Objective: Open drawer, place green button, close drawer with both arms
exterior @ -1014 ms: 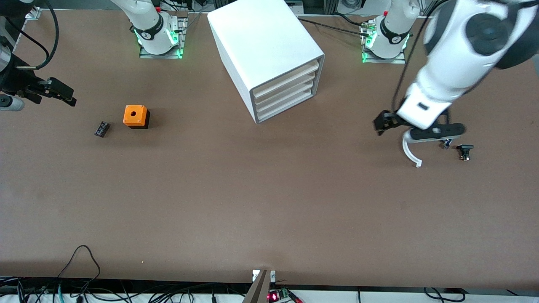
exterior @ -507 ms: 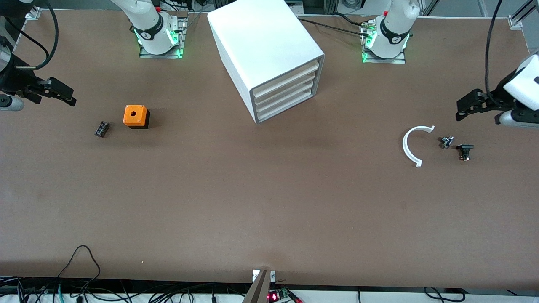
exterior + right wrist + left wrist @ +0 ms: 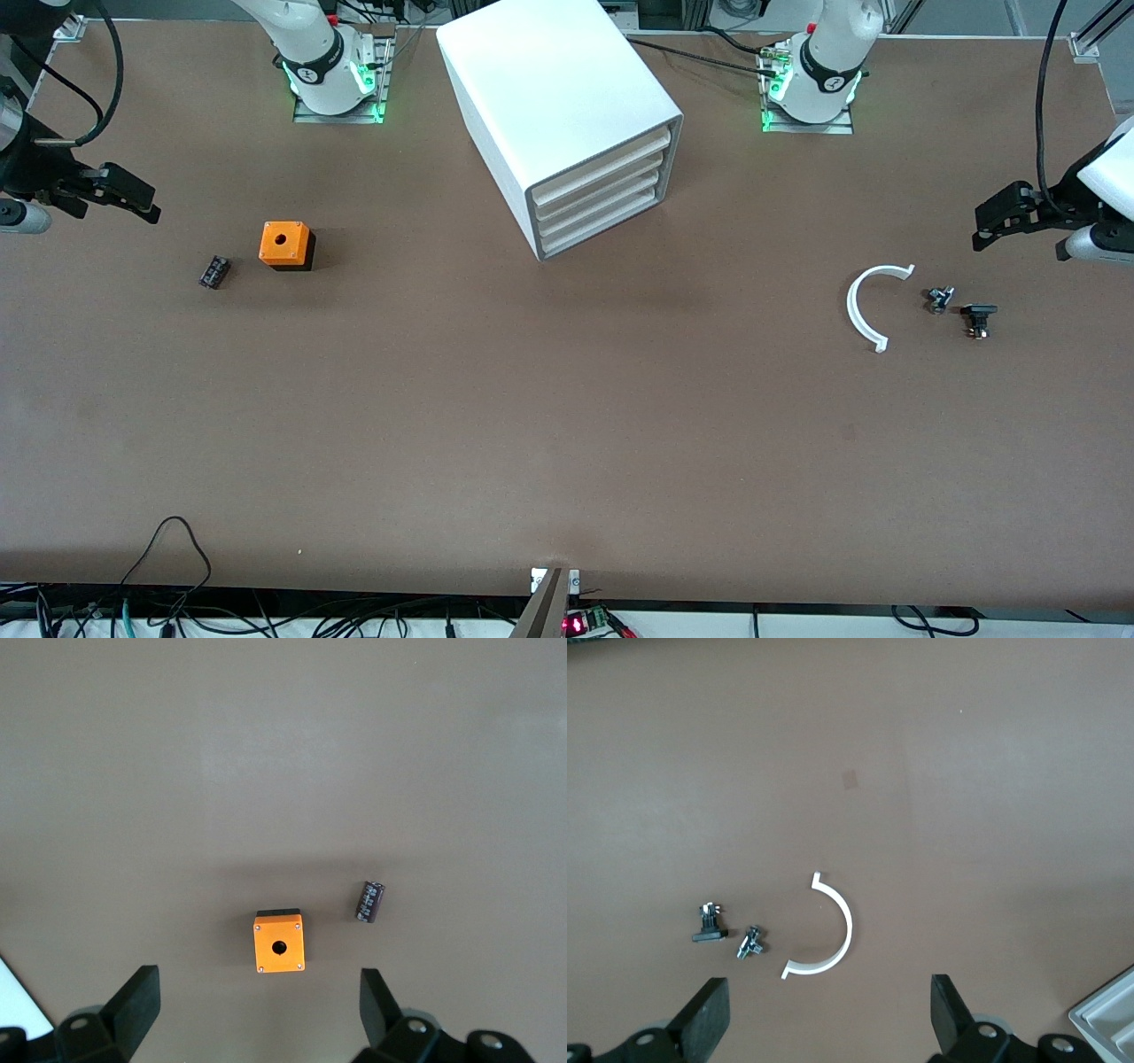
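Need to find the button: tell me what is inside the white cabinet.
The cabinet holds four stacked drawers, all shut. Only their front strips show; whatever lies inside is covered.

Matte brown table [image 3: 532, 425], cables [image 3: 177, 567] along its near edge

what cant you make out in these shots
- Button: no green cap shows in any view; the small dark parts beside the white arc are too small to identify.
- Drawer insides: hidden, all four shut.
- Arms: cut by the front view's edges.
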